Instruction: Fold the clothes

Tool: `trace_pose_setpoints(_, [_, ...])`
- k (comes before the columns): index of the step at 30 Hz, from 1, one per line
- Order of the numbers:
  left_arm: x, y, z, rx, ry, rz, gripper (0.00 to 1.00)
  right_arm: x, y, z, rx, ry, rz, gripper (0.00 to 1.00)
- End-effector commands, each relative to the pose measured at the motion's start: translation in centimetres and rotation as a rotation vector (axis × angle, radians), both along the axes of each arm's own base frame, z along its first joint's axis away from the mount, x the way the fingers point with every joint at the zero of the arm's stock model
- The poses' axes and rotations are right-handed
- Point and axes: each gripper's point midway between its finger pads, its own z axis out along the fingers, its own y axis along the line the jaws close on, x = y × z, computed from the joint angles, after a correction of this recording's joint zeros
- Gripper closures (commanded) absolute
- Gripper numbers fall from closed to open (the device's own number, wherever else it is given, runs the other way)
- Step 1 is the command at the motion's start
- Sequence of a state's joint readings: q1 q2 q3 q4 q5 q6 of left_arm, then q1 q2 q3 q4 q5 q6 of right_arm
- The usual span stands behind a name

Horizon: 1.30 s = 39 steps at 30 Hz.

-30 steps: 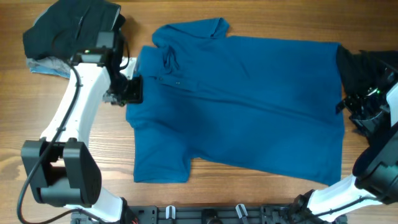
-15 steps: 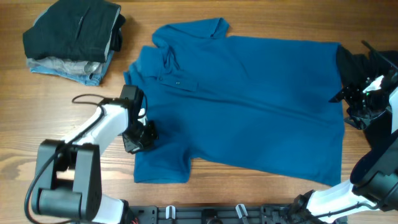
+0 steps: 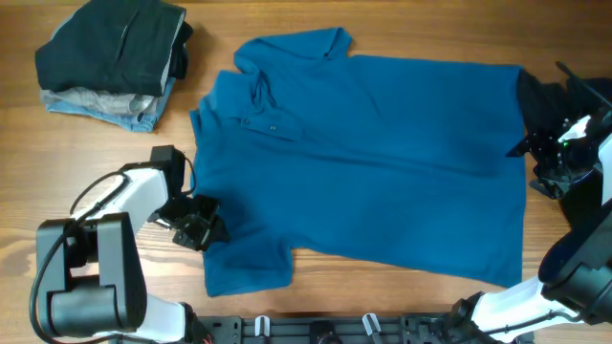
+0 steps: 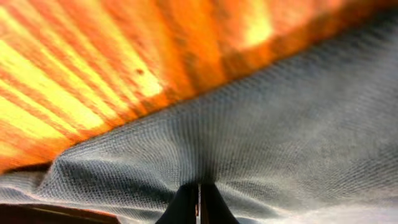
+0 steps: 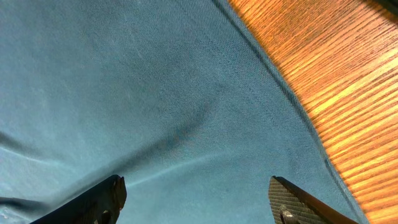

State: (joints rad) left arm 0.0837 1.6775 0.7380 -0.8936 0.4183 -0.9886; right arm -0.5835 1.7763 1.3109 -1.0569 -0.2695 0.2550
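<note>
Overhead: the polo shirt [image 3: 382, 162] lies flat mid-table, nothing folded yet (every fold remains). The left gripper [image 3: 206, 229] is at its near-left sleeve and the right gripper [image 3: 535, 158] at its right hem.

Left wrist: jaws clenched on a pucker of knit, a detail hidden from above.

Right wrist: fingers [image 5: 93, 202] spread wide over the cloth, grasping nothing.

Polo shirt [image 3: 382, 162] royal blue; table [image 3: 57, 153] wood-grain brown.

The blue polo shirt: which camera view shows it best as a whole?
The overhead view: the whole blue polo shirt lies spread, collar at upper left. The left wrist view shows only a fabric edge pinched by the left gripper; the right wrist view shows fabric under the open right gripper.
</note>
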Motion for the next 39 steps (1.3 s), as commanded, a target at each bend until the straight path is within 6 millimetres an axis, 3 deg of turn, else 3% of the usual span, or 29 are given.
trace_pose_setpoints(1, [-3.3, 3.9, -2.6, 0.196, 0.104, -0.047, 0.96, 0.7, -0.1, 1.1, -0.013, -0.046, 0.024, 0.22])
trace_pose_setpoints(5, [-0.7, 2.2, 0.5, 0.069, -0.042, -0.097, 0.94, 0.7, 0.0, 1.1, -0.020, -0.054, 0.059, 0.21])
trace_pose_setpoints(7, [0.8, 3.0, 3.0, 0.114, -0.127, -0.137, 0.90, 0.8, 0.0, 1.1, -0.019, -0.054, 0.057, 0.22])
trace_pose_setpoints(9, [2.6, 5.1, 6.7, 0.237, -0.232, -0.179, 0.85, 0.8, 0.0, 1.1, -0.013, -0.055, 0.044, 0.21])
trace_pose_setpoints(10, [3.9, 5.7, 8.3, 0.280, -0.307, -0.209, 0.81, 0.9, 0.0, 1.2, -0.013, -0.059, 0.045, 0.21])
trace_pose_setpoints(12, [8.1, 6.8, 12.4, 0.371, -0.577, -0.299, 0.64, 1.0, -0.1, 1.2, -0.016, -0.063, 0.045, 0.21])
trace_pose_setpoints(13, [9.4, 7.0, 13.5, 0.397, -0.669, -0.340, 0.49, 1.0, 0.0, 1.2, -0.013, -0.065, 0.045, 0.21])
trace_pose_setpoints(16, [13.4, 7.4, 15.8, 0.489, -0.901, -0.558, 0.40, 1.3, 0.8, 1.4, 0.026, -0.084, 0.050, 0.21])
trace_pose_setpoints(19, [15.5, 7.1, 14.4, 0.479, -0.946, -0.701, 0.36, 1.6, 1.2, 1.4, 0.026, -0.087, 0.064, 0.18])
trace_pose_setpoints(22, [17.3, 5.1, 10.9, 0.338, -0.982, -0.849, 0.33, 1.4, 1.6, 1.4, 0.034, -0.076, 0.075, 0.17])
trace_pose_setpoints(27, [18.3, 4.6, 5.5, 0.254, -0.929, -0.910, 0.31, 1.5, 2.4, 1.7, 0.061, -0.119, 0.172, 0.16])
trace_pose_setpoints(32, [18.0, 4.3, 3.8, 0.214, -0.924, -1.019, 0.23, 1.1, 2.8, 1.7, 0.079, -0.102, 0.171, 0.15])
trace_pose_setpoints(39, [17.6, 4.8, 2.1, 0.215, -0.874, -1.041, 0.29, 1.1, 2.6, 1.6, 0.075, -0.096, 0.150, 0.13])
